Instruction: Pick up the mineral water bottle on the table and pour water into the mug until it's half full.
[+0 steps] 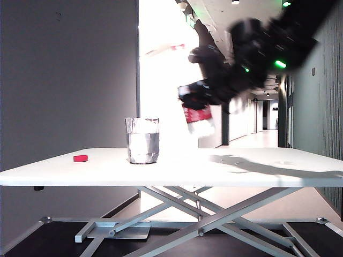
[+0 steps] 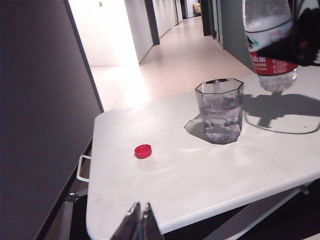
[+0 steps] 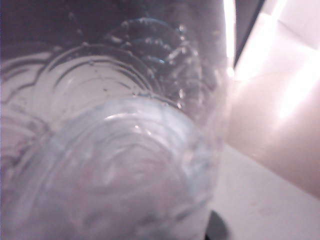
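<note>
The mug point(image 1: 142, 140), a clear tumbler with water in it, stands on the white table point(image 1: 257, 171) left of the middle. To its right the mineral water bottle point(image 1: 198, 115) with its red and white label hangs above the tabletop, motion-blurred, with my right gripper point(image 1: 206, 91) shut on it. From the left wrist camera the bottle point(image 2: 270, 50) hangs close to upright, base down, to the right of the mug point(image 2: 220, 110). The right wrist view is filled by the bottle point(image 3: 115, 150). My left gripper point(image 2: 140, 212) is shut and empty over the table's near edge.
A small red cap point(image 1: 80, 158) lies on the table left of the mug, seen also as a red cap point(image 2: 143, 150) in the left wrist view. The table edge point(image 2: 95, 150) drops off beside it. A corridor runs behind.
</note>
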You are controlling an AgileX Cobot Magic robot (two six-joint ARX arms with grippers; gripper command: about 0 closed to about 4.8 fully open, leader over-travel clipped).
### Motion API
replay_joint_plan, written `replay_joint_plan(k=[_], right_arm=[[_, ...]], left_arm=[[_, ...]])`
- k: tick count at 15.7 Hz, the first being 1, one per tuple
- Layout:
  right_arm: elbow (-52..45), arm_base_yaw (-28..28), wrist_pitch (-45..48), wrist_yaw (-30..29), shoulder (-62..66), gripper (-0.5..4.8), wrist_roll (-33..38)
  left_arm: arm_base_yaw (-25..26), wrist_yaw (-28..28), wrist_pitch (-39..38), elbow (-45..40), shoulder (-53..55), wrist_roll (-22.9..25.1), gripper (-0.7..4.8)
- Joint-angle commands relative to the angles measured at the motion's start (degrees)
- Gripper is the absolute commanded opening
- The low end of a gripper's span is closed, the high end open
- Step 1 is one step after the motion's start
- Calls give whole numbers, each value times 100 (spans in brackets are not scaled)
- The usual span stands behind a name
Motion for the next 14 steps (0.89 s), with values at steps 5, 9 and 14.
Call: replay_joint_plan(k=[5,9,14], right_arm=[[-1239,-1405,2796,-2232,-83,179,1886],[-1386,-1556,2948,-2920,116,179,1884],[-1384,-1530,2931,-3077,468,179,1818]], left_arm=[[4,11,68,13,2,-22,-4],[4,13,68,13,2,-22,-4],[4,11,68,13,2,-22,-4]])
